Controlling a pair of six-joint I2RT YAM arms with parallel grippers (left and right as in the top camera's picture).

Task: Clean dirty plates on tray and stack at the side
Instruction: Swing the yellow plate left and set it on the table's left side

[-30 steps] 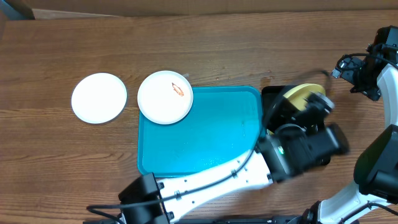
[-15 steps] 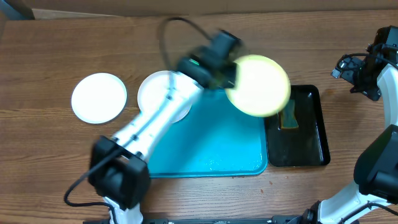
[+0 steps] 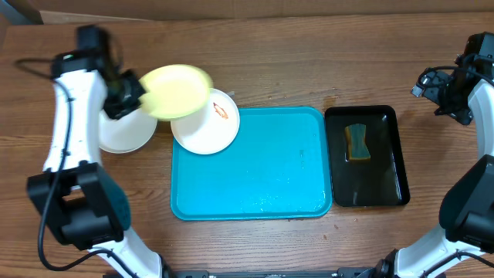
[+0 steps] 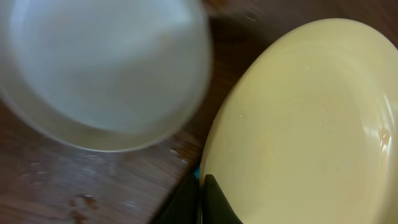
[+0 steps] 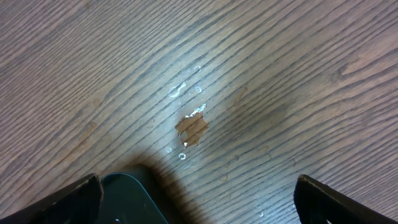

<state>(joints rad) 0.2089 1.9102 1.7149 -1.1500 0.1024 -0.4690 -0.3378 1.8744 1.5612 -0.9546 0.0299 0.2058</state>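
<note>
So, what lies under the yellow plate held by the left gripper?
The yellow plate overlaps the plain white plate and the smeared white plate; their covered edges are hidden.

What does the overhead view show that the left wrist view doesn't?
Only overhead: most of the turquoise tray, the smeared white plate overlapping its corner, and the black tray with a sponge. Only left wrist: a dark finger at the rim of the yellow plate. Both: that yellow plate in the left gripper, plus a white plate close by, blurred at the wrist.

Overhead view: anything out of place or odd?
The smeared white plate straddles the top-left corner of the tray, partly on the table. The right wrist view shows a chipped spot with droplets on the wood.
</note>
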